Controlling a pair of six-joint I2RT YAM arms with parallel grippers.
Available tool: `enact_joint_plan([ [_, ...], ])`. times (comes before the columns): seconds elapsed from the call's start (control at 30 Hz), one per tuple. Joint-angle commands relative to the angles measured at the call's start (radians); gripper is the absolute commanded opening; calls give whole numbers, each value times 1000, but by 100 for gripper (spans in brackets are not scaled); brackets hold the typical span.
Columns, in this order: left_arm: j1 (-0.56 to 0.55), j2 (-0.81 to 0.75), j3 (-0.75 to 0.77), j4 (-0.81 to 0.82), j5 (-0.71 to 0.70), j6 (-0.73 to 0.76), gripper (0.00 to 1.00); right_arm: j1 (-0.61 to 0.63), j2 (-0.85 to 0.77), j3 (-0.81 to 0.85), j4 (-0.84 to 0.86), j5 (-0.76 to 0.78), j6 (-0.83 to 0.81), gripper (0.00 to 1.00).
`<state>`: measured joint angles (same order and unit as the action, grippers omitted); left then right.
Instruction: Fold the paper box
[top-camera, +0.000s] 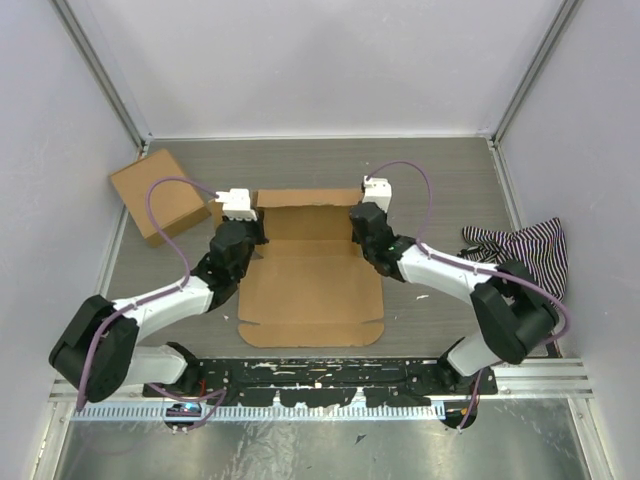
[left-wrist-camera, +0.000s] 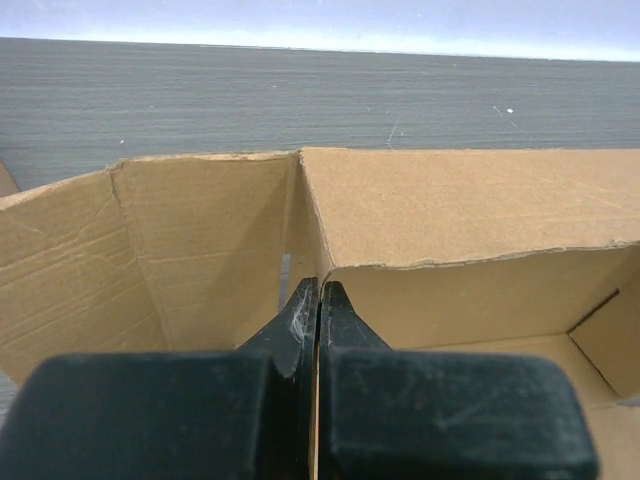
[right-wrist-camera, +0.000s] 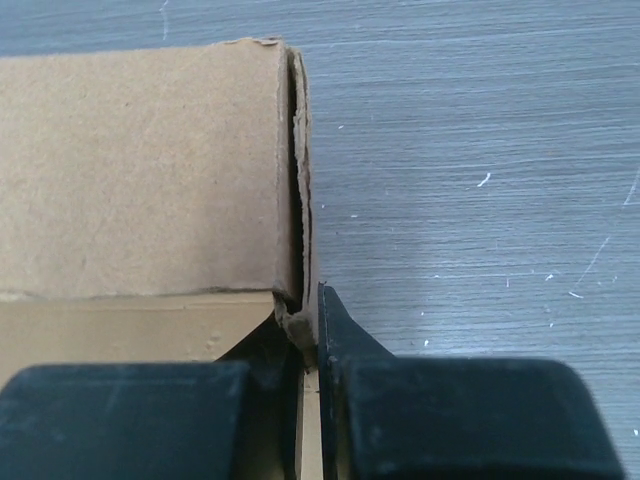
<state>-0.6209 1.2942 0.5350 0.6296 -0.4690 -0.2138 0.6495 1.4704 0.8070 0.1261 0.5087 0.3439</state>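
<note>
The paper box is a brown die-cut cardboard mailer lying in the middle of the table, its far wall and side walls raised, its near flap flat. My left gripper is shut on the box's left side wall, seen edge-on between the fingers in the left wrist view. My right gripper is shut on the right side wall; in the right wrist view the doubled cardboard edge sits between the fingers. The box's inside shows past the left fingers.
A second squarish brown carton sits at the far left by the wall. A striped cloth lies at the right edge. A black perforated rail runs along the near edge. Enclosure walls surround the table.
</note>
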Motion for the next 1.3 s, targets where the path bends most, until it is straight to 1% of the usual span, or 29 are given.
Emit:
enact_joint_plan([
  [0.0, 0, -73, -12, -49, -30, -36, 0, 17, 87, 96, -204, 330, 195, 1],
  [0.07, 0, -90, -14, -73, -36, -50, 0, 31, 127, 131, -287, 407, 281, 1],
  [0.2, -1, -109, -15, -105, -36, -70, 0, 72, 191, 154, -362, 507, 419, 1],
  [0.27, -2, -109, -11, -116, -32, -71, 0, 84, 229, 173, -388, 522, 464, 1],
  [0.37, -2, -116, 6, -160, -39, -67, 1, 84, 242, 185, -380, 485, 469, 1],
  [0.4, -1, -119, 15, -180, -42, -62, 6, 85, 238, 185, -370, 475, 457, 1],
  [0.43, -1, -121, 23, -194, -44, -52, 13, 83, 229, 178, -357, 464, 442, 1],
  [0.5, -2, -130, 36, -215, -55, -29, 30, 79, 203, 163, -325, 443, 394, 1],
  [0.53, -2, -136, 41, -230, -63, -20, 40, 73, 183, 155, -309, 430, 368, 1],
  [0.6, -2, -150, 57, -257, -80, -5, 53, 50, 146, 139, -288, 407, 293, 1],
  [0.7, -1, -179, 87, -306, -95, 18, 63, 10, 73, 100, -259, 371, 180, 1],
  [0.8, 3, -198, 120, -329, -150, 43, 72, -53, -33, 22, -190, 297, 45, 1],
  [0.87, 23, -194, 143, -312, -156, 54, 73, -116, -108, -23, -154, 203, -37, 1],
  [0.9, 45, -179, 169, -314, -136, 54, 73, -152, -153, -40, -150, 138, -69, 1],
  [0.97, 87, -138, 215, -335, -112, 40, 73, -221, -193, -56, -152, 12, -141, 1],
  [1.0, 109, -111, 240, -349, -100, 25, 73, -247, -204, -56, -162, -21, -163, 1],
  [1.07, 152, -56, 267, -340, -59, 6, 73, -279, -215, -50, -169, -61, -184, 1],
  [1.13, 177, 26, 266, -266, -45, 21, 72, -290, -204, -44, -171, -59, -196, 2],
  [1.27, 206, 162, 298, -202, 21, 39, 72, -293, -191, -110, -28, -94, -293, 1],
])
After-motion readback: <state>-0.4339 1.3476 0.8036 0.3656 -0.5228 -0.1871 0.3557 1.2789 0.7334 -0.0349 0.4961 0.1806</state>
